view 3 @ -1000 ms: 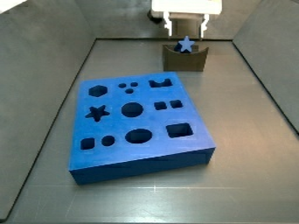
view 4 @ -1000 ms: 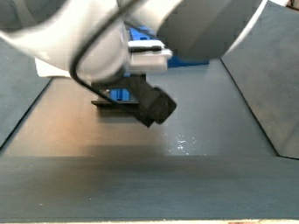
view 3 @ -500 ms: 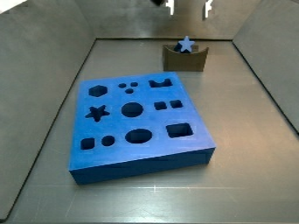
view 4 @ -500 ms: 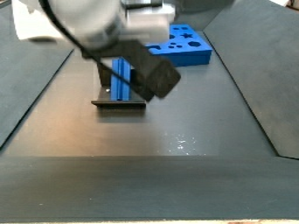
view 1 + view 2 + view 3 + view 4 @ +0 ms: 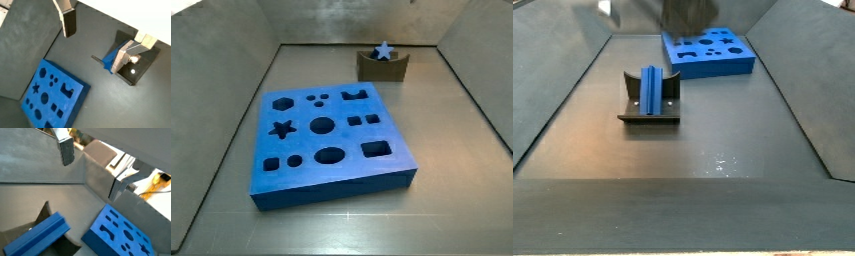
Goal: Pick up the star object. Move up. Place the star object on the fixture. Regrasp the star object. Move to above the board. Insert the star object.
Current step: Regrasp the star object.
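Gripper (image 5: 100, 42) overhead is showing brushed silver metal fingers (image 5: 67, 22); star (image 5: 382, 49) and board (image 5: 331, 140) are looking matt blue, fixture (image 5: 648, 110) dark, floor (image 5: 700, 150) glinting.

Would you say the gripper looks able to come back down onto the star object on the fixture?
Probably yes: the gripper hangs open above, and nothing covers the star object lying on the fixture.

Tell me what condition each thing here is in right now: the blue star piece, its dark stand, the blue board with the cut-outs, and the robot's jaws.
star object: lying lengthwise on the fixture, not held.
fixture: on the floor, carrying the star object, apart from the board.
board: flat on the floor, every cut-out empty, star slot included.
gripper: high above the fixture, jaws open, nothing between the fingers.
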Available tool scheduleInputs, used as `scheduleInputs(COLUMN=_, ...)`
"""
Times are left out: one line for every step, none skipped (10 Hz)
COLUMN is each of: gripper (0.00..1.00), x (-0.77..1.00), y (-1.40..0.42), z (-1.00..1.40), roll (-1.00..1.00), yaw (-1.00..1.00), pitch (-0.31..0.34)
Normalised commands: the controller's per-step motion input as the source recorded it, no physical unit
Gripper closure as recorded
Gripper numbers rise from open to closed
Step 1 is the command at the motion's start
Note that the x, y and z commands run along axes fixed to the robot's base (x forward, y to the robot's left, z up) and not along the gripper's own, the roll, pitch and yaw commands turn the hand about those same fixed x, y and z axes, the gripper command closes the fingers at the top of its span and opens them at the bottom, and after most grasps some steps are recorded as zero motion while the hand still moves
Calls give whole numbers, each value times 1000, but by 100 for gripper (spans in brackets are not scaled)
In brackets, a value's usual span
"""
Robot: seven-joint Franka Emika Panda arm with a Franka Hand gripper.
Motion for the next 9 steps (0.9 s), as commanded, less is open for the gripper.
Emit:
scheduleInputs(gripper=0, x=-75, y=-686, z=131, roll=1000, yaw=11, pitch=9)
scheduleInputs(gripper=0, x=-53, y=-512, z=80, roll=1000, yaw=11, pitch=8)
scheduleInputs(gripper=0, x=-44, y=-264, z=44, roll=1000, yaw=11, pitch=3)
scheduleInputs(gripper=0, x=-47, y=-79, z=27, roll=1000, yaw=12, pitch=-1)
scheduleInputs(gripper=0, x=-48, y=-15, z=28, roll=1000, yaw=12, pitch=-4)
scheduleInputs(gripper=0, x=-42, y=-31, z=10, roll=1000, yaw=13, pitch=-9)
scheduleInputs(gripper=0, x=-42, y=-34, z=9, roll=1000, yaw=14, pitch=-15)
scheduleInputs(gripper=0, x=-45, y=-32, z=9, roll=1000, yaw=15, pitch=-21)
scheduleInputs(gripper=0, x=-45, y=-30, z=9, roll=1000, yaw=15, pitch=-25)
